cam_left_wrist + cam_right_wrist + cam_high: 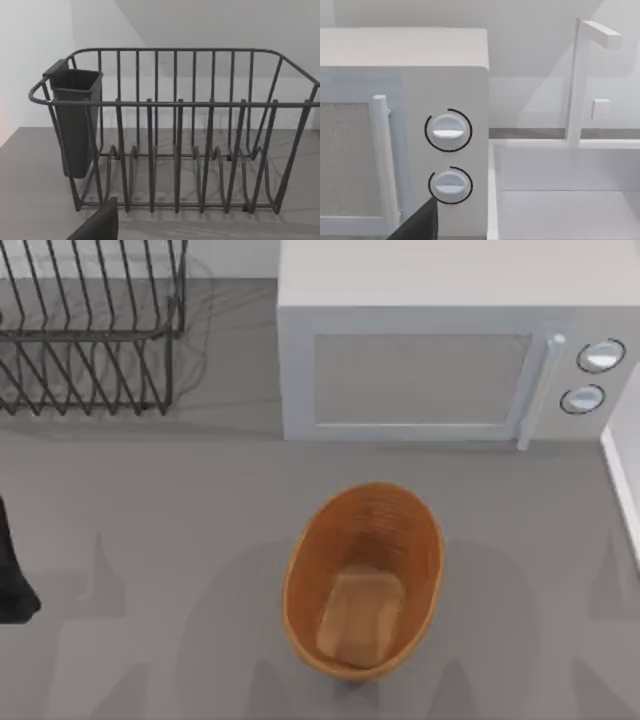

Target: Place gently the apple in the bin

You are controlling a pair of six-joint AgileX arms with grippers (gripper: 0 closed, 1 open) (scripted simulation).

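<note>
The bin [364, 580], an oval orange-brown basket with ribbed walls and a paler flat bottom, stands near the table's front middle with nothing inside. The apple is out of view. My left arm [12, 575] shows as a black shape at the table's far left edge, well away from the bin. A dark corner of my left gripper [98, 224] points toward the wire rack. A dark corner of my right gripper [420, 223] faces the microwave's knobs.
A grey microwave [440, 370] stands behind the bin, its two knobs [448, 130] at its right end. A black wire rack [90, 330] with a dark cup [75, 120] fills the back left. A white sink [560, 200] lies at the right edge.
</note>
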